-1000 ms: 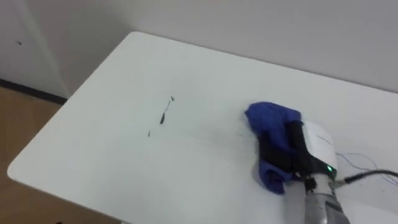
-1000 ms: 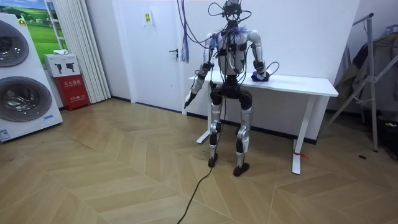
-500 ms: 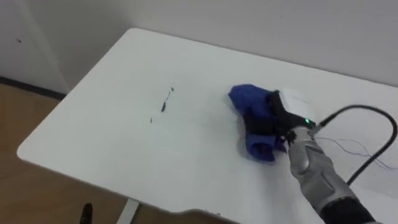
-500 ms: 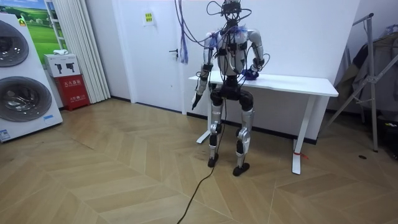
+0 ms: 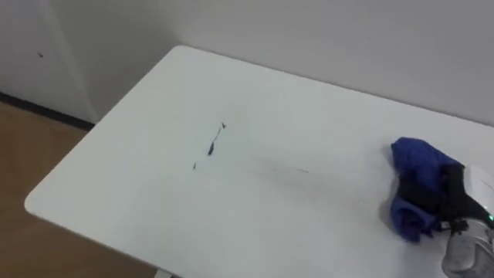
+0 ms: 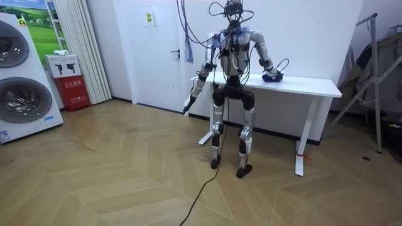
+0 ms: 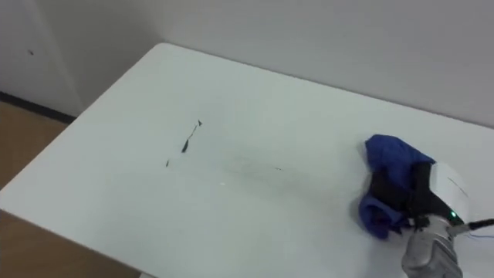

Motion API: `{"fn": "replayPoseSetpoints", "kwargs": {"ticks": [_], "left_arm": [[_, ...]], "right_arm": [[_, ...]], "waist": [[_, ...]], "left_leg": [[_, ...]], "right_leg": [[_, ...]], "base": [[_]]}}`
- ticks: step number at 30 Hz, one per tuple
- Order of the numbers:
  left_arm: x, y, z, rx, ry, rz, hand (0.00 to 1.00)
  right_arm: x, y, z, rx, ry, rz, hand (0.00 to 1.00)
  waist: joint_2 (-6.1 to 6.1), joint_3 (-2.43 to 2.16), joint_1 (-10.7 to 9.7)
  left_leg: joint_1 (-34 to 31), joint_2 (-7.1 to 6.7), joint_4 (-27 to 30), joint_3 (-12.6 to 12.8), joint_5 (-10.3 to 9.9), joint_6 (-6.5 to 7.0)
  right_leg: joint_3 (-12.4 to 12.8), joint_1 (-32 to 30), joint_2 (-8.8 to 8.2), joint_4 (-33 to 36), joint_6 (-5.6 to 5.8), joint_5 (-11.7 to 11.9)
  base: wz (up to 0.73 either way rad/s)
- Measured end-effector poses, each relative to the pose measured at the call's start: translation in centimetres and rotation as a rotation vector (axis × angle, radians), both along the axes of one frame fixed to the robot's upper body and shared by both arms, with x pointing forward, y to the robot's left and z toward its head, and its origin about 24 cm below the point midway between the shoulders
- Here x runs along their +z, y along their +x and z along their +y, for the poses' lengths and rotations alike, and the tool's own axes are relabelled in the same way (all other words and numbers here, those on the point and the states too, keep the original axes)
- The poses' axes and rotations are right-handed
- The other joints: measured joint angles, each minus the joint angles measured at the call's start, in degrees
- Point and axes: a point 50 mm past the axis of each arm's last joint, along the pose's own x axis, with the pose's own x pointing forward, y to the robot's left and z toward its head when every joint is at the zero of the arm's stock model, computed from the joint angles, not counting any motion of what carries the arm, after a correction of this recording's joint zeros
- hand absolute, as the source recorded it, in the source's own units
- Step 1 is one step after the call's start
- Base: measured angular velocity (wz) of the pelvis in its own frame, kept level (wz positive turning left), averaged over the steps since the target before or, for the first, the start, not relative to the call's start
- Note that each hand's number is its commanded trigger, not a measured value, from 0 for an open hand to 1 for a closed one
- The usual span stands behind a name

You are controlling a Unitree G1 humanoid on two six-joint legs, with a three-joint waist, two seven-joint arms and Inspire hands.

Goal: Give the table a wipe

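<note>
While I stand facing the white table, my left hand hangs at my side off the table's end, on the room view's left; it is fully open.

Eye views, left to right:
- Wooden floor past the table's left corner, wall behind the far edge.
- Dark marks, a short slanted streak with a few specks, on the left-centre of the top, uncovered.
- Faint thin line just right of the marks, then bare white surface.
- Blue cloth, bunched, lying on the table towards its right side, well apart from the marks.
- Right hand on the cloth from the near right side, dark fingers curled over the bunch and clamped on it, pressing it against the tabletop.
</note>
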Motion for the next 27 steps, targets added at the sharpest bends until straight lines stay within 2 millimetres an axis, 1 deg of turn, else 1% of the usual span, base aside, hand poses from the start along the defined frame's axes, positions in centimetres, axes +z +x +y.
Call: {"fn": "replayPoseSetpoints", "kwargs": {"ticks": [1,2,3,4,5,6,7,8,9,10,11,12,13,14,15,16,17,18,19,20,21,22,23,24,25,26,27], "left_arm": [[-0.1,0.7,-0.2,-0.015,-0.005,-0.013,0.0],[-0.1,2.0,-0.8,-0.047,-0.016,-0.035,0.0],[-0.2,2.6,-1.0,-0.06,-0.021,-0.046,0.0],[-0.2,3.8,-1.6,-0.084,-0.033,-0.072,0.0],[-0.2,4.6,-2.2,-0.113,-0.044,-0.087,0.0],[-0.3,5.0,-2.7,-0.142,-0.054,-0.091,0.0],[-0.3,5.1,-2.9,-0.154,-0.058,-0.093,0.0],[-0.2,5.4,-3.2,-0.176,-0.061,-0.102,0.0],[-0.2,5.2,-3.2,-0.178,-0.061,-0.103,0.0],[-0.2,4.9,-3.2,-0.173,-0.06,-0.097,0.0],[-0.3,3.9,-2.8,-0.16,-0.053,-0.07,0.0],[-0.3,2.3,-2.3,-0.148,-0.044,-0.026,0.0],[-0.3,1.4,-2.0,-0.138,-0.04,-0.003,0.0],[-0.3,0.0,-1.6,-0.102,-0.032,0.029,0.0],[-0.2,-2.0,-0.9,-0.05,-0.019,0.07,0.0],[0.0,-3.0,-0.5,-0.028,-0.01,0.089,0.0],[0.3,-4.7,0.1,0.019,0.007,0.121,0.0],[0.4,-5.6,0.4,0.048,0.013,0.143,0.0],[0.4,-6.0,0.5,0.065,0.015,0.152,0.0],[0.4,-6.2,0.6,0.075,0.014,0.155,0.0],[0.5,-5.9,0.8,0.081,0.022,0.139,0.0],[0.5,-5.6,0.9,0.076,0.026,0.13,0.0],[0.5,-4.8,0.9,0.059,0.032,0.112,0.0],[0.4,-3.6,0.9,0.045,0.034,0.084,0.0],[0.4,-3.0,0.9,0.037,0.034,0.069,0.0],[0.3,-1.6,0.6,0.008,0.027,0.042,0.0],[0.1,-0.2,0.1,-0.018,0.014,0.014,0.0]], "right_arm": [[0.0,0.5,0.5,0.014,0.0,0.009,1.0],[0.3,1.9,1.7,0.064,-0.006,0.029,1.0],[0.4,2.6,2.6,0.099,-0.006,0.039,1.0],[0.9,4.1,4.8,0.188,-0.007,0.052,1.0],[1.8,5.7,6.8,0.283,-0.013,0.05,1.0],[2.5,7.1,9.6,0.39,0.002,0.045,1.0],[2.8,7.6,10.8,0.434,0.007,0.042,1.0],[3.2,8.3,12.2,0.495,0.016,0.033,1.0],[3.6,8.5,12.9,0.529,0.012,0.021,1.0],[3.7,8.6,13.0,0.537,0.011,0.016,1.0],[3.6,8.6,12.9,0.543,0.007,0.014,1.0],[3.1,8.1,12.3,0.523,0.005,0.025,1.0],[2.6,7.7,11.6,0.496,0.013,0.033,1.0],[1.5,6.2,9.6,0.427,0.023,0.058,1.0],[0.5,4.5,7.8,0.343,0.06,0.03,1.0],[0.1,3.7,7.1,0.307,0.067,0.021,1.0],[-0.6,1.9,5.5,0.221,0.077,-0.005,1.0],[-1.0,0.0,3.7,0.135,0.076,-0.028,1.0],[-1.2,-0.9,2.9,0.095,0.073,-0.036,1.0],[-1.4,-2.3,1.5,0.024,0.065,-0.047,1.0],[-1.6,-3.5,0.4,-0.039,0.064,-0.05,1.0],[-1.6,-4.0,0.0,-0.059,0.06,-0.048,1.0],[-1.5,-4.4,-0.6,-0.072,0.05,-0.043,1.0],[-1.5,-4.5,-0.8,-0.076,0.044,-0.039,1.0],[-1.4,-4.4,-0.8,-0.074,0.046,-0.041,1.0],[-1.3,-3.7,-0.5,-0.064,0.047,-0.041,1.0],[-1.0,-2.6,0.1,-0.043,0.038,-0.035,1.0]], "waist": [[0.07,-0.09,0.6],[0.2,-0.19,2.0],[0.25,-0.18,2.6],[0.26,-0.18,3.6],[-0.01,-0.31,4.3],[-0.14,-0.2,5.0],[-0.22,-0.03,5.4],[-0.72,0.24,5.6],[-1.09,0.27,6.9],[-1.19,0.27,7.3],[-1.22,0.3,7.3],[-1.21,0.31,6.7],[-1.25,0.32,6.5],[-1.3,0.32,6.3],[-1.32,0.33,4.7],[-1.29,0.34,3.9],[-1.3,0.33,1.8],[-1.15,0.38,0.0],[-0.91,0.27,-0.6],[-0.62,0.1,-1.5],[-0.57,0.09,-2.3],[-0.54,0.07,-2.6],[-0.42,-0.02,-2.8],[-0.42,-0.02,-3.0],[-0.37,-0.05,-3.0],[-0.12,-0.17,-2.9],[0.2,-0.35,-2.8]], "left_leg": [[0.0,0.23,0.0,0.7,-0.1,-0.12],[-0.1,0.99,0.0,2.4,-0.1,-0.46],[-0.3,1.35,0.0,3.1,0.0,-0.64],[-0.5,1.84,-0.1,4.0,0.2,-1.03],[-0.8,1.94,-0.3,3.7,0.3,-1.2],[-1.1,2.19,-0.3,3.8,0.5,-1.23],[-1.2,2.32,-0.2,3.8,0.6,-1.33],[-1.1,2.4,-0.2,3.4,0.7,-1.42],[-1.3,2.39,-0.1,2.9,0.7,-1.46],[-1.3,2.36,0.0,2.6,0.7,-1.46],[-1.1,2.2,0.0,1.9,0.9,-1.4],[-0.9,2.11,0.0,1.1,0.8,-1.32],[-0.9,1.98,-0.1,0.4,0.8,-1.3],[-0.8,1.7,-0.1,-0.4,0.8,-1.19],[-0.4,1.33,-0.1,-1.0,0.6,-0.92],[-0.2,1.2,-0.2,-1.1,0.5,-0.78],[0.3,0.83,-0.2,-1.2,0.4,-0.56],[0.8,0.39,-0.3,-1.1,0.3,-0.4],[0.9,0.3,-0.3,-1.1,0.1,-0.2],[1.1,0.18,-0.2,-1.0,-0.1,-0.07],[1.3,0.15,-0.2,-1.0,-0.3,-0.05],[1.5,0.16,-0.3,-0.9,-0.4,-0.05],[1.7,0.19,-0.3,-0.9,-0.6,-0.09],[1.7,0.26,-0.1,-0.6,-0.8,-0.13],[1.7,0.35,0.0,-0.2,-0.8,-0.15],[1.5,0.43,0.2,0.3,-0.8,-0.22],[1.3,0.51,0.2,1.0,-0.7,-0.29]], "right_leg": [[0.4,-0.4,0.14,0.1,0.0,0.0],[1.7,-1.3,0.68,0.3,-0.41,0.1],[2.3,-1.7,0.96,0.5,-0.75,0.3],[3.1,-3.1,1.27,1.2,-1.31,0.7],[3.6,-3.9,1.66,1.3,-1.74,0.9],[4.3,-4.6,2.18,1.3,-2.01,1.0],[4.4,-4.7,2.35,1.2,-2.17,1.0],[4.4,-4.8,2.56,0.9,-2.33,1.0],[3.7,-4.8,2.53,0.9,-2.38,1.0],[3.3,-4.7,2.52,0.8,-2.38,1.0],[2.4,-4.1,2.41,0.7,-2.37,1.0],[1.5,-3.4,2.29,0.7,-2.3,0.9],[1.0,-3.2,2.2,0.8,-2.29,0.9],[0.6,-2.8,1.97,0.7,-2.21,0.9],[0.4,-1.4,1.78,-0.2,-2.09,0.8],[0.2,-0.8,1.68,-0.6,-1.85,0.8],[-0.7,0.6,1.47,-1.2,-1.51,0.7],[-1.0,1.4,1.0,-1.0,-1.05,0.4],[-0.9,1.6,0.9,-1.0,-0.91,0.3],[-1.0,1.9,0.82,-1.0,-0.83,0.3],[-1.0,2.3,0.83,-1.1,-0.74,0.4],[-0.8,2.4,0.83,-1.0,-0.69,0.3],[-0.9,2.5,0.82,-0.9,-0.61,0.3],[-0.9,2.4,0.82,-0.9,-0.49,0.2],[-0.8,2.3,0.84,-0.8,-0.49,0.2],[-0.5,1.9,0.87,-0.8,-0.47,0.2],[0.2,1.4,0.89,-0.8,-0.47,0.2]], "base": [[-0.68],[-0.62],[-0.76],[-0.6],[-0.57],[-0.31],[0.0],[0.19],[0.26],[0.31],[0.37],[0.44],[0.43],[0.49],[0.46],[0.49],[0.44],[0.39],[0.16],[-0.04],[-0.09],[-0.13],[-0.18],[-0.22],[-0.28],[-0.32],[-0.35]]}}
